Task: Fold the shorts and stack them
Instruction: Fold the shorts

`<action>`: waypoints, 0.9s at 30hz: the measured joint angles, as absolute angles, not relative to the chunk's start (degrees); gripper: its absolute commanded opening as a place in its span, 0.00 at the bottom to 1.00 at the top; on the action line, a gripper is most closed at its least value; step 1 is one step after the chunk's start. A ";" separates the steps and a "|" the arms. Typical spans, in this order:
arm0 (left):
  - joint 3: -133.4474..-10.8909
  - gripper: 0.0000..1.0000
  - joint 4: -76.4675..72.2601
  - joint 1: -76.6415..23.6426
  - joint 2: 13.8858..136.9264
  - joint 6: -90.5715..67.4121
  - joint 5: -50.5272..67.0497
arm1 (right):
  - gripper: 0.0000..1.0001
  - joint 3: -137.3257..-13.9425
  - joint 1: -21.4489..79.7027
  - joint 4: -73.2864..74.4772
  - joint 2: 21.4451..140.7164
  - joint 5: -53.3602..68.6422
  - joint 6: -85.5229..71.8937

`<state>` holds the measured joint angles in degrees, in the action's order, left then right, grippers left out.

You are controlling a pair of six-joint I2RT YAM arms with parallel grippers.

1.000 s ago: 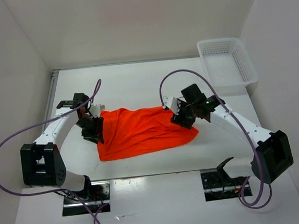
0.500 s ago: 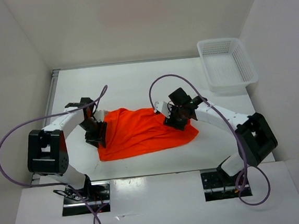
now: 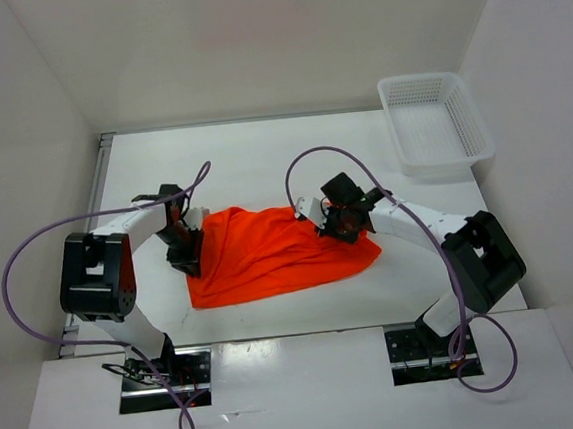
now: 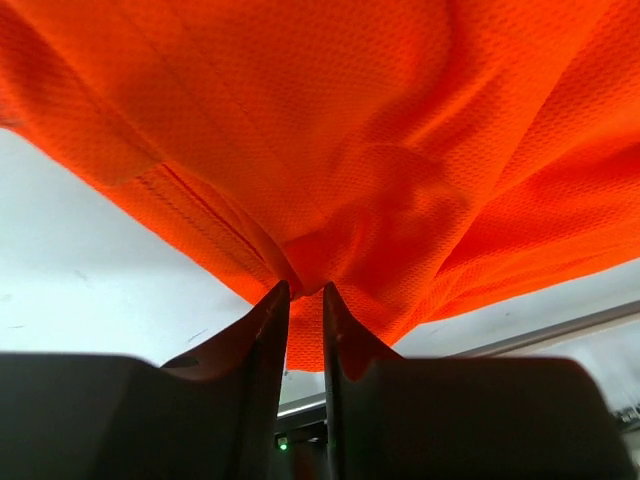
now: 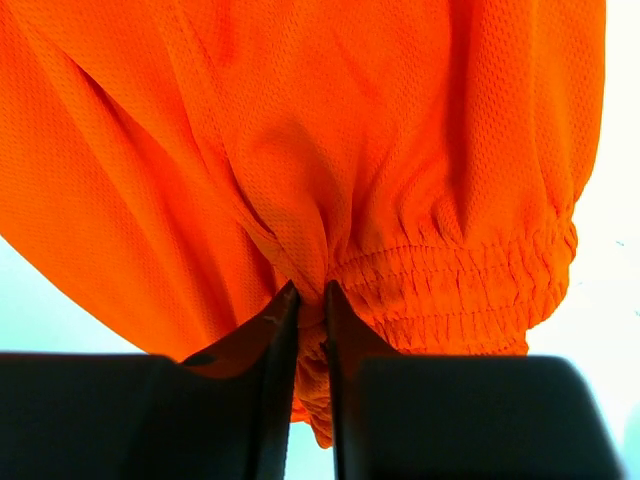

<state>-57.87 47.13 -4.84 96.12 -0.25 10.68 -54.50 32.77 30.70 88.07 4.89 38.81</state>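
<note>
The bright orange shorts lie spread on the white table between the two arms. At their left edge my left gripper is shut on a pinch of the thin fabric; the left wrist view shows the shorts bunched between the tips of my left gripper. At the right end my right gripper is shut on the shorts beside the gathered waistband. In the right wrist view the cloth of the shorts is squeezed between the tips of my right gripper.
A white mesh basket stands at the back right corner of the table. White walls close in the table at the back and on both sides. Purple cables loop above both arms.
Both grippers have closed on the shorts, the left at the left edge and the right at the waistband end. The right arm moved down onto the cloth.
</note>
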 measured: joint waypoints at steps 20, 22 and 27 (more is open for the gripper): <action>-70.74 0.00 52.71 -3.40 97.38 -0.23 13.85 | 0.00 -57.06 32.75 31.44 88.62 3.81 38.81; -72.03 0.00 53.87 -2.96 95.68 -0.23 14.00 | 0.00 -58.92 32.75 31.79 88.29 3.90 39.03; -70.02 0.00 61.69 -2.83 91.09 -0.23 14.41 | 0.00 -59.13 32.75 35.35 83.72 4.78 41.82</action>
<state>-70.02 61.69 -2.83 91.09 -0.23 14.41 -59.13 32.75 35.35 83.72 4.78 41.82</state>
